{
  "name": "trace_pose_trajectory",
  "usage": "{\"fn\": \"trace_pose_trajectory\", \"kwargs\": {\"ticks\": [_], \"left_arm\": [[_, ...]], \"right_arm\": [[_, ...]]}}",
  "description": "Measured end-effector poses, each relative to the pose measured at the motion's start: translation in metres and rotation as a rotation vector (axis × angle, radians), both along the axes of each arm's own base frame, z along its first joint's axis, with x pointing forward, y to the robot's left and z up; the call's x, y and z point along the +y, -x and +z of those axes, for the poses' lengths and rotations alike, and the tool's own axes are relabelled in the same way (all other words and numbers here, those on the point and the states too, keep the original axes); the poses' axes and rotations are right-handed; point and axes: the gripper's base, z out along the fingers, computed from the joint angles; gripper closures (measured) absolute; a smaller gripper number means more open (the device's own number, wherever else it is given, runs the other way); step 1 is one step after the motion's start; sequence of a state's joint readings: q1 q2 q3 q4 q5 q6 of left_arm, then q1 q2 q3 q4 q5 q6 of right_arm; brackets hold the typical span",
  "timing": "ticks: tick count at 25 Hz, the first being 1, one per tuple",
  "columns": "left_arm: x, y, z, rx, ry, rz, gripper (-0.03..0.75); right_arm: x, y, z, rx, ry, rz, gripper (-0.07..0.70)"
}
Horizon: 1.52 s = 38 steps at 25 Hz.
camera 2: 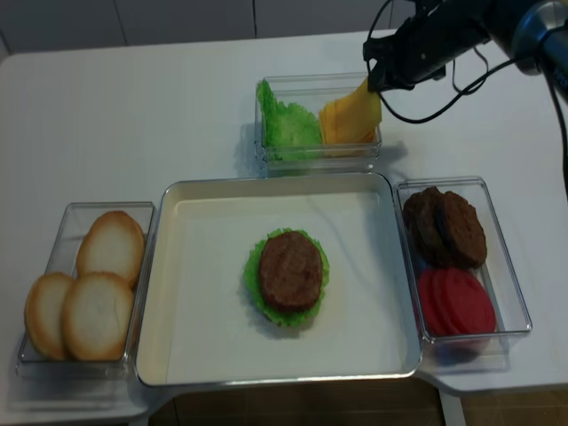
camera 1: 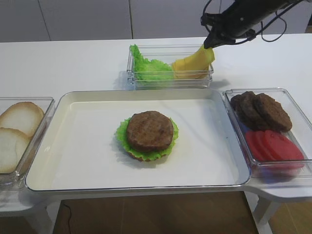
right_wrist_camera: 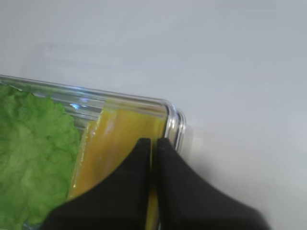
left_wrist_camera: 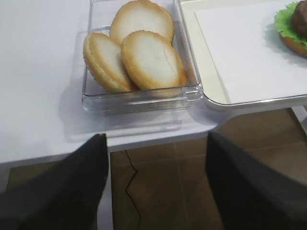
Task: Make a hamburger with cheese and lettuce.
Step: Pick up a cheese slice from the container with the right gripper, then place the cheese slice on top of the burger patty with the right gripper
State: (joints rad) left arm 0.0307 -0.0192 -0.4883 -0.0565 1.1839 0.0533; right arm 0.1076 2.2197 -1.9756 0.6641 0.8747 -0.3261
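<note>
The hamburger (camera 1: 149,134) (camera 2: 287,277) stands mid-tray: a bun base, a frilly lettuce leaf (camera 1: 122,134) and a brown patty on top. At the back, a clear box (camera 1: 170,83) holds more lettuce (camera 1: 148,68) (right_wrist_camera: 33,153) and yellow cheese (camera 1: 195,62) (right_wrist_camera: 115,143). My right gripper (camera 1: 210,43) (right_wrist_camera: 154,143) is shut on the upper edge of a cheese slice, which leans up out of the box's right end. My left gripper (left_wrist_camera: 156,139) hangs open over the table's front edge, below the bun box, with nothing between its fingers. It shows only in its own wrist view.
A white tray (camera 1: 63,161) fills the middle. On the left, a clear box holds several bun halves (camera 1: 14,131) (left_wrist_camera: 144,52). On the right, another box holds loose dark patties (camera 1: 258,109) and red tomato slices (camera 1: 273,146). Black cables (camera 2: 461,84) trail from the right arm.
</note>
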Motion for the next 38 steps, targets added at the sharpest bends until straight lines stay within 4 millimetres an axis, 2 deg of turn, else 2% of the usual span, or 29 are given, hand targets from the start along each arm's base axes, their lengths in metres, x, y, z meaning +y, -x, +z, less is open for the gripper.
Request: {"fn": "trace_pose_trajectory", "kwargs": {"ticks": [4,9,14,21,27,31,38], "left_arm": [[0.000,0.000,0.000,0.000,0.000,0.000,0.244],[0.000,0.000,0.000,0.000,0.000,0.000,0.244],[0.000,0.000,0.000,0.000,0.000,0.000,0.244],[0.000,0.000,0.000,0.000,0.000,0.000,0.244],[0.000,0.000,0.000,0.000,0.000,0.000,0.244],[0.000,0.000,0.000,0.000,0.000,0.000,0.244],[0.000,0.000,0.000,0.000,0.000,0.000,0.244]], "right_arm": [[-0.001,0.005,0.018,-0.034,0.000,0.003,0.594],[-0.001,0.010,0.031,-0.048,-0.002,0.012,0.596],[-0.001,0.022,0.057,-0.078,-0.009,0.032,0.596],[-0.001,0.050,0.105,-0.130,-0.016,0.077,0.603],[-0.003,0.084,0.147,-0.162,-0.031,0.096,0.603],[0.001,0.116,0.154,-0.145,-0.003,0.114,0.603],[0.047,0.174,0.135,-0.051,0.019,0.272,0.603]]}}
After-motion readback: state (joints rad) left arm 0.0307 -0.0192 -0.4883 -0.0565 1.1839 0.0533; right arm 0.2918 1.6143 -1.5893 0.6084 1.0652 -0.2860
